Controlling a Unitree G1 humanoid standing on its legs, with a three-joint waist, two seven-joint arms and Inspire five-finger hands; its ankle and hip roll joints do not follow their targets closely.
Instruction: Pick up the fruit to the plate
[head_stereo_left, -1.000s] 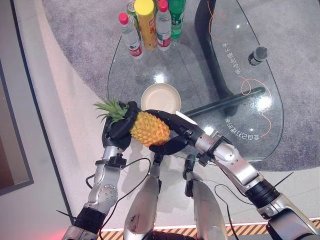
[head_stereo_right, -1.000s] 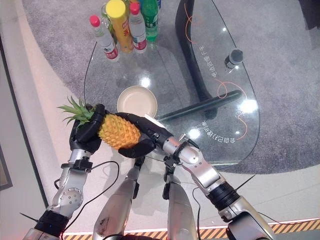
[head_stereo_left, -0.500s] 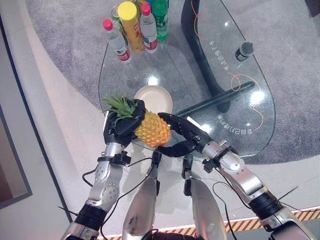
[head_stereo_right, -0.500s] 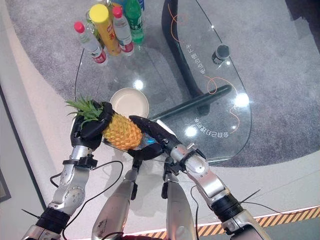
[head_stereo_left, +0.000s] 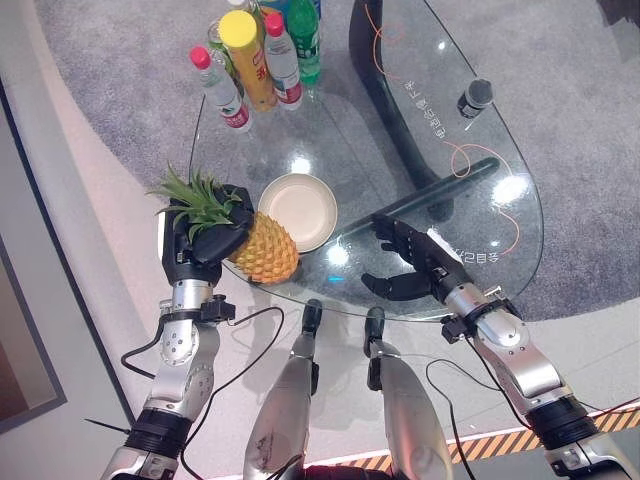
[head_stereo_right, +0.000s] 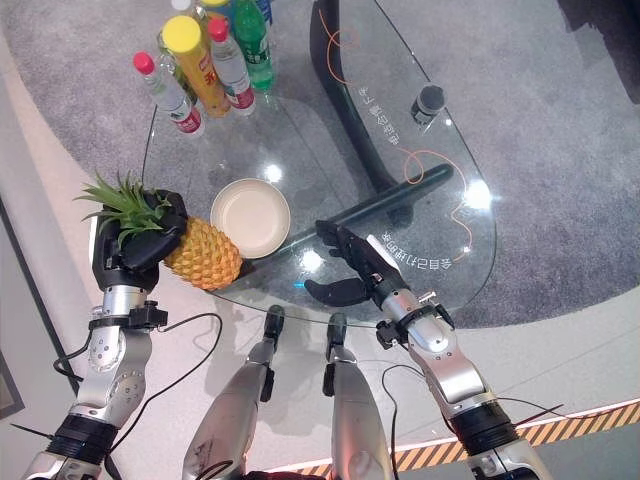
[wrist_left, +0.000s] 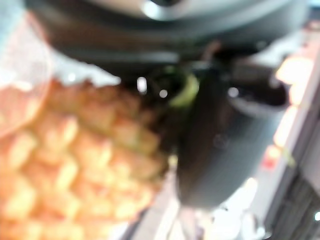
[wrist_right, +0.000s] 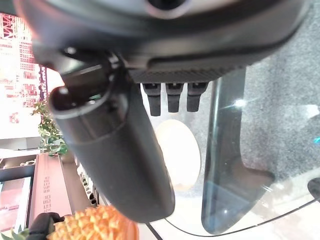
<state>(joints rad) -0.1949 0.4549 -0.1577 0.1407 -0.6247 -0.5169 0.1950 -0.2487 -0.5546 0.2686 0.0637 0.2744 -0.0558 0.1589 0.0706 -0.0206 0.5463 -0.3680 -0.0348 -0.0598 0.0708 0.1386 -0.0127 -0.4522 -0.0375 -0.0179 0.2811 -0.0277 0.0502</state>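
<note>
Your left hand (head_stereo_left: 197, 250) grips the yellow pineapple with the green leafy crown (head_stereo_left: 262, 248) at its crown end, fingers curled round it, the body hanging over the near rim of the clear glass table (head_stereo_left: 400, 150), just beside the round cream plate (head_stereo_left: 298, 209). Your right hand (head_stereo_left: 412, 265) hovers apart, fingers relaxed, holding nothing. With one hand holding it by the top, the heavy fruit could twist loose and fall past the table edge.

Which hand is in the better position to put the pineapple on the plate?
The left hand. Its fingers are curled round the pineapple near the crown, and the fruit hangs right beside the plate. The right hand is open, holds nothing, and hovers apart over the glass table.
</note>
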